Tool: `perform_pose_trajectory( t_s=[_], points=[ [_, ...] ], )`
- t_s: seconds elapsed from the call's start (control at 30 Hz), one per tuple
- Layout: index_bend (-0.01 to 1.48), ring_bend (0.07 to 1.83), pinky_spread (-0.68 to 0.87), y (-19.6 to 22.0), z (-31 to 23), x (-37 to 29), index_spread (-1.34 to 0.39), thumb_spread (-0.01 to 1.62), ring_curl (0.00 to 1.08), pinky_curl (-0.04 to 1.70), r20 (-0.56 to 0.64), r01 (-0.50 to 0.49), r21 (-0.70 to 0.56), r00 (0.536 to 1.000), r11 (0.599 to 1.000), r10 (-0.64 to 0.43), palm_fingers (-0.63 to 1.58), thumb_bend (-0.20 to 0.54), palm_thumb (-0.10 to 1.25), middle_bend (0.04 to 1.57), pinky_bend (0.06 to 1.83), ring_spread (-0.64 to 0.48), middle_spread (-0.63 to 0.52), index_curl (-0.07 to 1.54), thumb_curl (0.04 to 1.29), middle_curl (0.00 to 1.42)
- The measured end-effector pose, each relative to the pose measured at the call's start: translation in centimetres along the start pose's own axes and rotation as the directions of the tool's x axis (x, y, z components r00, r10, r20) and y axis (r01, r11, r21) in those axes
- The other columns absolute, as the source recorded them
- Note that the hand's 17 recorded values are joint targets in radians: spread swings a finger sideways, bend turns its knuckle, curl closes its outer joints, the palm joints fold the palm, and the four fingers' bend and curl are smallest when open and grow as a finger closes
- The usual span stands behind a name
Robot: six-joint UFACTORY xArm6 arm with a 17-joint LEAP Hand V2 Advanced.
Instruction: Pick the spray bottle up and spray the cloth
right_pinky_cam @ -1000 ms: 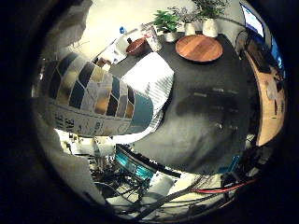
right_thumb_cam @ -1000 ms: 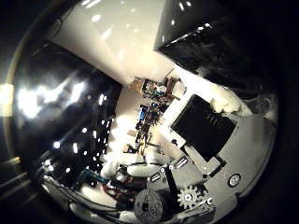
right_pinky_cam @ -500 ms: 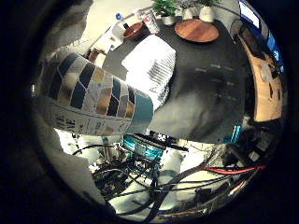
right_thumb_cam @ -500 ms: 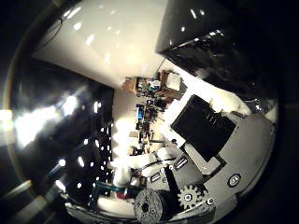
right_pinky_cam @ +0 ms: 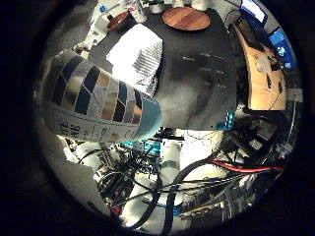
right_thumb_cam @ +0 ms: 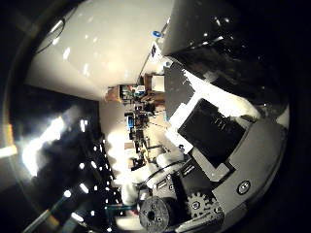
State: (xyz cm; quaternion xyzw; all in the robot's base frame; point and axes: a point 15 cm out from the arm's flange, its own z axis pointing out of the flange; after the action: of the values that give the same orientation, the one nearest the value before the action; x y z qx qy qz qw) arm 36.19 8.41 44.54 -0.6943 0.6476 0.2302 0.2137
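Note:
The spray bottle (right_pinky_cam: pixel 98 98), with a label of blue, tan and white patches, fills much of the right little finger side palm view, close against the palm and raised off the table. The white striped cloth (right_pinky_cam: pixel 138 54) lies flat on the dark table (right_pinky_cam: pixel 202 84) beyond the bottle. In the right thumb side palm view, white and black parts of my hand (right_thumb_cam: pixel 214 146) reach in, with gears at the edge and a dark glossy surface (right_thumb_cam: pixel 58 204) close beside them. The hand is curled on the bottle.
A round wooden tray (right_pinky_cam: pixel 187 17) and a brown bowl (right_pinky_cam: pixel 120 20) lie at the table's far end. A wooden desk (right_pinky_cam: pixel 258 69) stands beside the table. Equipment and the arm's base (right_pinky_cam: pixel 148 147) lie under the table's near edge.
The whole view has swung: the cloth and table have slid toward the picture's edge, so the hand has moved or tilted. The bottle stays in the same place against the palm.

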Motion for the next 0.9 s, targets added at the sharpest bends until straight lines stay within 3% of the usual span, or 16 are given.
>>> perform_pose_trajectory(
  t_s=[0.2,0.9],
  points=[
    [1.15,1.33,-0.18,-1.6,2.3,1.4,-0.25,0.98,0.9,1.55,-0.073,-0.082,-0.081,0.994,0.993,0.076,1.1,-0.016,1.01,1.3,1.02,-0.25,-0.17,0.81,0.76,0.86],
    [1.15,1.33,-0.17,-6.5,8.2,4.1,-0.26,1.01,0.89,1.54,-0.096,-0.228,-0.213,0.973,0.95,0.212,1.1,-0.014,1.03,1.3,1.03,-0.25,-0.17,0.82,0.73,0.86]
  ],
)
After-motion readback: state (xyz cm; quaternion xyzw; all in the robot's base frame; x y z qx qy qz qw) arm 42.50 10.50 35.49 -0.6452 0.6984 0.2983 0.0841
